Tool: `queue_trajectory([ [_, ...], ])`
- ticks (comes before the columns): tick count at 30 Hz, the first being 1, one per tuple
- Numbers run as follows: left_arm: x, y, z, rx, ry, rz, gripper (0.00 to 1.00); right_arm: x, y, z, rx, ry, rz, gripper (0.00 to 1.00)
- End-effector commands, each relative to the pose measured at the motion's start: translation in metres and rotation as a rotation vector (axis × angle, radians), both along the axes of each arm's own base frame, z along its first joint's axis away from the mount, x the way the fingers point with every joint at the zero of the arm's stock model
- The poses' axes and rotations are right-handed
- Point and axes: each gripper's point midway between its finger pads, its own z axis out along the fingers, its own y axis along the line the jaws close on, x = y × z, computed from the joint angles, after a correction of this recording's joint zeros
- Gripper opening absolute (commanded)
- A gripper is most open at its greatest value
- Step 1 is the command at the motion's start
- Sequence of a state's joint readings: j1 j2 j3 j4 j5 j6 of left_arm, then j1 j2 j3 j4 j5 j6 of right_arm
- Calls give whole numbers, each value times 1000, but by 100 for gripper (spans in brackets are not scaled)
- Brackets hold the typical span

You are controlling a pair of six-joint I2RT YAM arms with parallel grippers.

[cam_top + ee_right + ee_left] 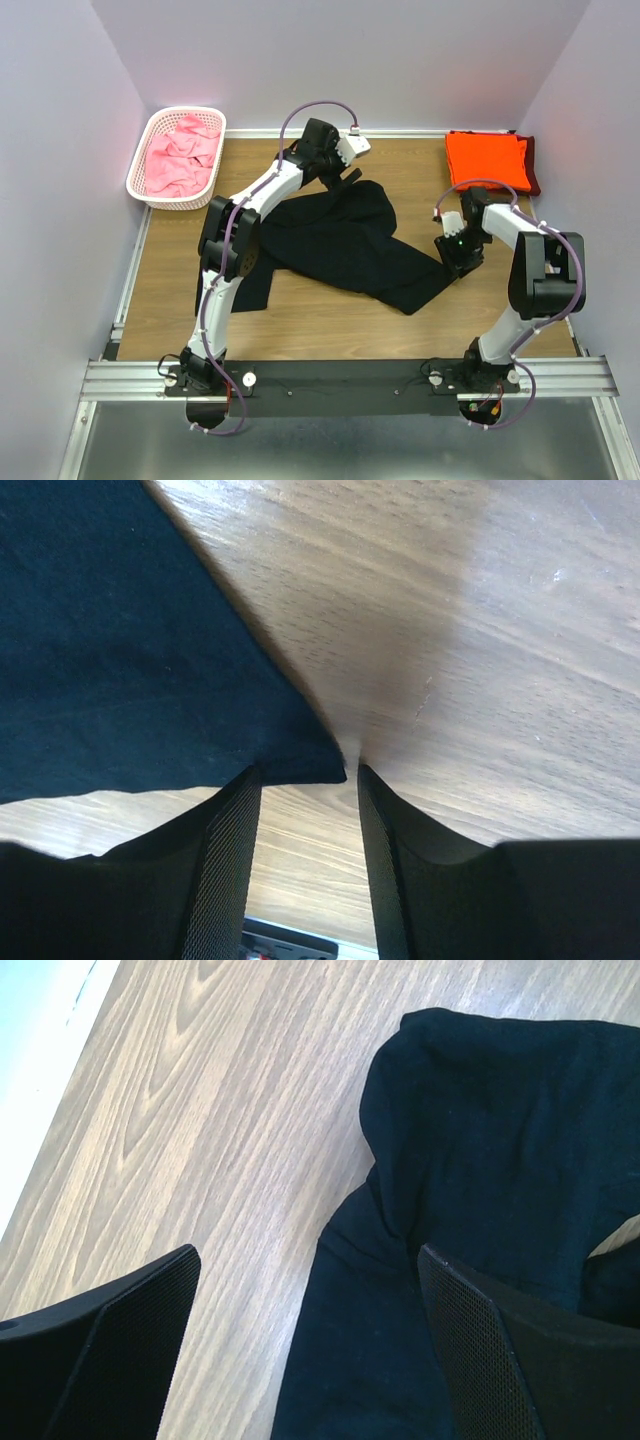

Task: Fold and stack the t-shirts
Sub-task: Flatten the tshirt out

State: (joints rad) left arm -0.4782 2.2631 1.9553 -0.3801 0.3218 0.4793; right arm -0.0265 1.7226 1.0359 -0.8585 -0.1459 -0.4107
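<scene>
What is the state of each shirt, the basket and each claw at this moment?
black t-shirt: unfolded, spread crumpled on the table.
orange t-shirt: folded, lying on the maroon t-shirt.
maroon t-shirt: under the orange one, only its edge shows.
pink t-shirts: crumpled, in the basket.
basket: upright, holding the pink t-shirts.
left claw: open, above the black t-shirt's edge.
right claw: closing, the black t-shirt's corner at its tips, not gripped.

Bright, even light. Pale glare washes the table [520,680] beyond the right end effector [303,772]. A thin shadow edges the black shirt [110,650], its folds barely readable.
</scene>
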Motion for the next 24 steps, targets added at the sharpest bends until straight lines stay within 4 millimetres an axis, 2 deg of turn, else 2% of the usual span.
queue_trajectory([
  [1, 10, -4, 13, -19, -33, 31, 98, -13, -8, -19, -38, 27, 6, 50],
  [5, 17, -6, 10, -25, -29, 42, 98, -19, -10, -25, -50, 29, 16, 45],
  [6, 16, -8, 4, -24, -16, 41, 99, -18, -9, -25, -43, 29, 19, 42],
  [8, 18, -12, 5, -38, -14, 31, 98, -18, -7, -26, -36, 33, 17, 34],
  [9, 18, -12, -2, -36, 1, 32, 98, -17, -6, -26, -29, 34, 14, 27],
  [14, 21, -16, -7, -42, 14, 35, 98, -18, 0, -30, -4, 50, 16, 11],
  [15, 21, -16, -10, -40, 18, 34, 98, -18, 0, -30, 1, 49, 18, 4],
  [16, 21, -16, -10, -41, 19, 35, 98, -18, 1, -29, 3, 49, 18, 1],
  [20, 17, -20, -15, -52, 41, 20, 96, -15, 0, -20, -1, 26, 22, 1],
  [21, 16, -21, -19, -52, 48, 19, 94, -11, -1, -16, -7, 5, 19, 0],
  [22, 17, -21, -21, -50, 53, 20, 86, -9, -4, -12, -22, -6, 15, 1],
  [24, 16, -21, -20, -46, 59, 18, 63, -3, -8, -5, -42, -40, 5, 0],
])
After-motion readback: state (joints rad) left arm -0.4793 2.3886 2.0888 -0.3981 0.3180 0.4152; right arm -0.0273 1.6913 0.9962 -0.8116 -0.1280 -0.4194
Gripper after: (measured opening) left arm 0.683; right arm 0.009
